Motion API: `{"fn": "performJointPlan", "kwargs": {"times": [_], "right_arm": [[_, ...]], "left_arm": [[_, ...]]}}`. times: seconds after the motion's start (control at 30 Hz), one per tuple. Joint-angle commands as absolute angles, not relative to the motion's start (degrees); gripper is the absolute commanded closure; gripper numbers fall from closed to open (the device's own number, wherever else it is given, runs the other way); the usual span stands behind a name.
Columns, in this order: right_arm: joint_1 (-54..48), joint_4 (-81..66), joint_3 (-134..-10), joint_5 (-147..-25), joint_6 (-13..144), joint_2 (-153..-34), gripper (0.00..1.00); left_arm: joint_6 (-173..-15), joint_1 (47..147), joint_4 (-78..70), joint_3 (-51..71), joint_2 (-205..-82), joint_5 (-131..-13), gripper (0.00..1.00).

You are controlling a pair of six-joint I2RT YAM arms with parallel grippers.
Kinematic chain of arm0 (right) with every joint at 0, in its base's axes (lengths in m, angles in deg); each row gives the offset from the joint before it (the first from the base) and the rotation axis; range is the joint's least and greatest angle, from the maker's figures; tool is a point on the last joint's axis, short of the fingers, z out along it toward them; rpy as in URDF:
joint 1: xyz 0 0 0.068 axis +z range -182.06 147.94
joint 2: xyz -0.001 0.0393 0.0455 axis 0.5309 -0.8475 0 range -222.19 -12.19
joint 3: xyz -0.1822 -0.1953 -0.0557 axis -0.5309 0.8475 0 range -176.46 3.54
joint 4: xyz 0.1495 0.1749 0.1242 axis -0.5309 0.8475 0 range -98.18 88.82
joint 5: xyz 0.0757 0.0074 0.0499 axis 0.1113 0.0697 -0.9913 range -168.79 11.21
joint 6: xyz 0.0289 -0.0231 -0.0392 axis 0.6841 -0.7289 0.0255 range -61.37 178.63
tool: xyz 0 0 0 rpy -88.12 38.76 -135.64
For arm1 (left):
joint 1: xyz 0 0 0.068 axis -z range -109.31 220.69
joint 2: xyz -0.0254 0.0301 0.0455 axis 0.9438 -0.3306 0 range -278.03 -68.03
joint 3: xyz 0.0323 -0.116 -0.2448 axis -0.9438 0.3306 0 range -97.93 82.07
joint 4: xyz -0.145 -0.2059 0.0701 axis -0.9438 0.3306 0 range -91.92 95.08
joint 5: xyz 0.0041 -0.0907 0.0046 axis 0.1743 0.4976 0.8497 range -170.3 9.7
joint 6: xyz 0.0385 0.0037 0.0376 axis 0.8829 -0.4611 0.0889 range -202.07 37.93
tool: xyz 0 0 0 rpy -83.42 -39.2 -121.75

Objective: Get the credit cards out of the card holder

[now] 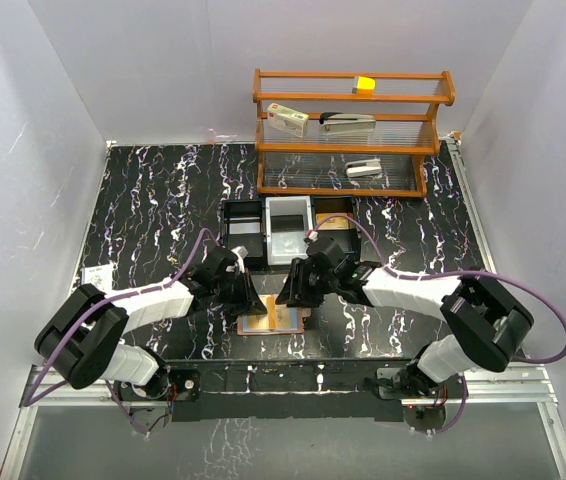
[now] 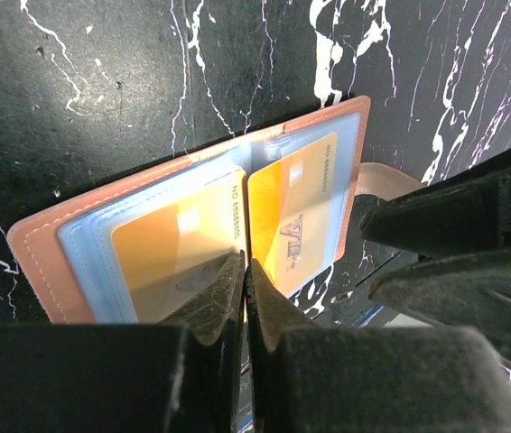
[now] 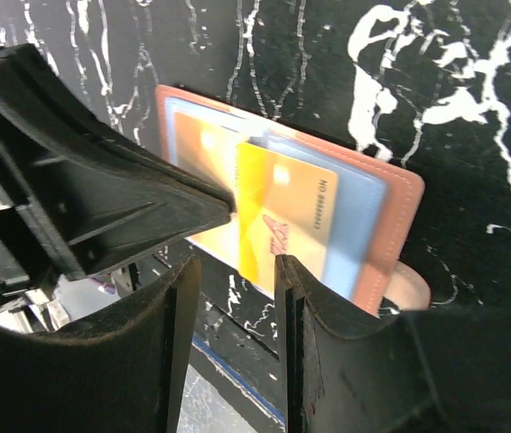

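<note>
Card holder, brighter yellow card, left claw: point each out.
card holder (image 2: 32, 253), left wrist view, pink left border.
brighter yellow card (image 3: 283, 216), right wrist view, middle of its face.
left claw (image 2: 244, 266), left wrist view, between its shut fingertips.

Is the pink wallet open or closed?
Open. The pink wallet lies spread flat on the table, both inner sides facing up with yellow cards showing.

Top view overhead, looking down; wrist views close, sharing card holder (image 2: 75, 244).
</note>
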State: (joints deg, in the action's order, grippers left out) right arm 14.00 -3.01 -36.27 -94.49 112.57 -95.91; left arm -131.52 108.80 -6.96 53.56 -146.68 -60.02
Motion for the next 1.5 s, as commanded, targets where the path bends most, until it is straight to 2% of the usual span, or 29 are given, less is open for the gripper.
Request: {"fn": "performJointPlan", "kwargs": {"times": [0.0, 0.07, 0.13, 0.27, 0.37, 0.57, 0.7, 0.83, 0.93, 1.2, 1.47], "right_arm": [[13.79, -6.27, -39.16, -96.12, 113.3, -96.4, 0.63], [13.81, -3.59, -39.28, -94.13, 113.72, -98.19, 0.63], [13.82, -0.85, -39.1, -91.41, 113.39, -99.22, 0.64], [13.81, 0.77, -36.48, -88.81, 112.87, -99.44, 0.64], [13.81, -0.61, -34.83, -90.11, 113.02, -100.2, 0.64], [13.82, -1.57, -33.2, -90.0, 113.79, -100.53, 0.64], [13.79, -1.86, -33.17, -90.32, 113.71, -100.5, 0.65], [13.82, -1.81, -33.11, -90.43, 113.74, -100.49, 0.65], [13.82, -1.57, -33.11, -90.17, 113.66, -100.33, 0.65], [13.75, -0.87, -34.4, -89.9, 112.24, -99.87, 0.65], [13.59, 0.78, -36.98, -90.99, 110.47, -98.96, 0.65]], "left_arm": [[-130.81, 108.92, -5.91, 51.55, -145.72, -59.53, 1.0], [-130.92, 108.92, -6.47, 51.68, -145.89, -59.18, 0.98], [-131.22, 108.92, -6.4, 51.66, -146.13, -59.2, 0.91], [-131.96, 108.92, -7.66, 52.51, -146.04, -58.5, 0.68], [-132.21, 108.89, -7.77, 53.09, -146.15, -58.84, 0.58], [-133.35, 108.92, -10.62, 54.39, -148.75, -57.5, 0.55], [-135.36, 108.97, -15.12, 56.24, -149.56, -56.23, 0.57], [-136.08, 108.92, -16.77, 56.6, -151.13, -55.66, 0.66], [-136.43, 108.92, -17.5, 57.17, -150.49, -56.21, 0.69], [-134.04, 108.92, -10.68, 55.62, -146.95, -59.27, 0.99], [-132.06, 108.92, -4.47, 54.68, -142.69, -62.53, 1.0]]}}
